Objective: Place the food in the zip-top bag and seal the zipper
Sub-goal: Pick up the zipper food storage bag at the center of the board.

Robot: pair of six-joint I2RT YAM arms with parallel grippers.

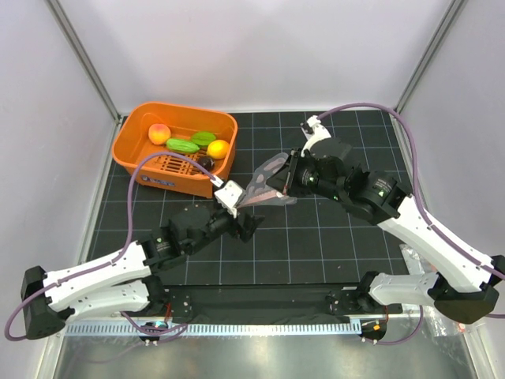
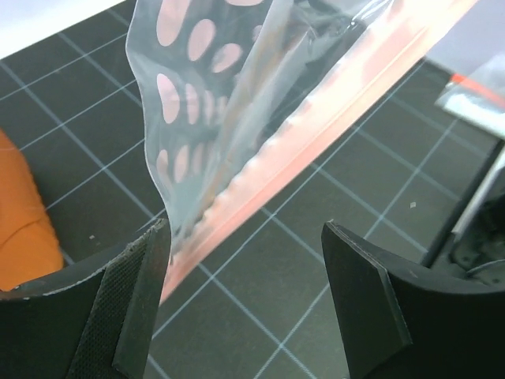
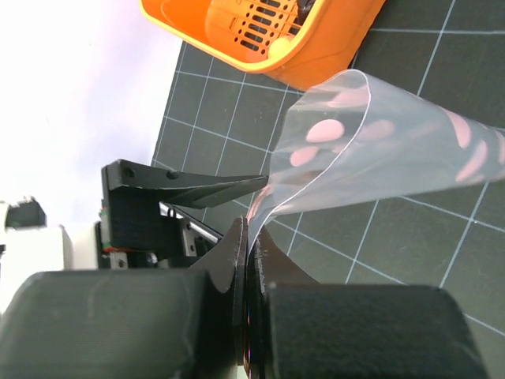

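The zip-top bag (image 1: 267, 180) hangs in the air over the middle of the mat, clear with pale pink spots. My right gripper (image 3: 251, 235) is shut on its edge, next to the pink zipper (image 2: 316, 138). My left gripper (image 2: 245, 268) stands open at the bag's (image 2: 229, 103) lower corner, which lies beside its left fingertip (image 2: 146, 272), between its fingers. The food lies in the orange basket (image 1: 138, 150): a peach ball (image 1: 159, 133), two green pieces (image 1: 182, 146) (image 1: 203, 137), a yellow-orange fruit (image 1: 218, 148) and a small dark one (image 1: 203, 161).
The basket (image 3: 316, 55) sits at the mat's back left, close to the bag. A loose clear plastic packet (image 1: 417, 257) lies at the mat's right edge. White walls and metal posts close in the back and sides.
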